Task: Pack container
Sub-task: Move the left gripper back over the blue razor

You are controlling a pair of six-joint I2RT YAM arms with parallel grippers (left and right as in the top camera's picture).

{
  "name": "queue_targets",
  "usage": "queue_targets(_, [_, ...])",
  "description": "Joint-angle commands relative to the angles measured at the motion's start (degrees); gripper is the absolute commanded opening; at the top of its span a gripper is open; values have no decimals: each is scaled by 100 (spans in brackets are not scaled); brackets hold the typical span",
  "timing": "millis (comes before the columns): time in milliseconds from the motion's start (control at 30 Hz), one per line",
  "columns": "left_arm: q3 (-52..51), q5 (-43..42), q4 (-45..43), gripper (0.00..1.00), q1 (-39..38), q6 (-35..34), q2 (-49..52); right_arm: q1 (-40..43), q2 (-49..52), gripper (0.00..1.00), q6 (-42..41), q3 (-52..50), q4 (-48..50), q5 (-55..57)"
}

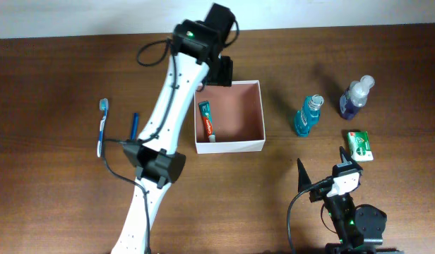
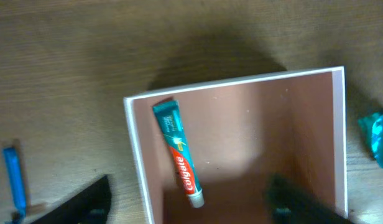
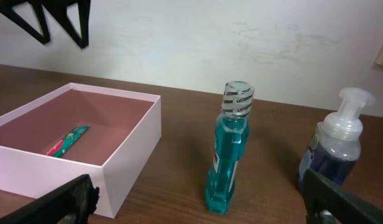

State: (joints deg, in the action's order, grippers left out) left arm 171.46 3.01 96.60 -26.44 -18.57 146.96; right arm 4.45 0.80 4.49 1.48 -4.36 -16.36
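Container (image 1: 230, 146) at centre of the overhead frame, on the wooden table (image 1: 55, 77). Holds just one toothpaste tube (image 1: 207, 121), lying along its left wall. Seems barely begun: one item in, five left out. Right of it, apart: mouthwash bottle (image 1: 307, 116), pump bottle (image 1: 354, 97), small green box (image 1: 359, 144). Far left: toothbrush (image 1: 102, 127) and blue stick (image 1: 133, 127). Left gripper (image 2: 188, 186) over the container's upper-left corner, spread wide, gripping nothing. Right gripper (image 1: 322, 168) at lower right, likewise wide apart and empty.

Toothpaste tube (image 1: 207, 121) inside the container (image 1: 229, 146)
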Motion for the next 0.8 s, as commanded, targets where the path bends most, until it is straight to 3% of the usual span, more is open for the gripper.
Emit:
queue_targets(0, [136, 0, 11, 93, 337, 549, -466, -22, -44, 98, -22, -57, 9, 48])
queue_targets(167, [131, 0, 13, 99, 933, 837, -706, -22, -44, 98, -22, -57, 9, 48])
queue_targets(467, [-44, -44, 11, 99, 1989, 1268, -1182, -22, -44, 98, -22, -57, 9, 48])
queue_targets(767, [-1969, -26, 13, 99, 2610, 1563, -2306, -22, -44, 98, -22, -57, 9, 48])
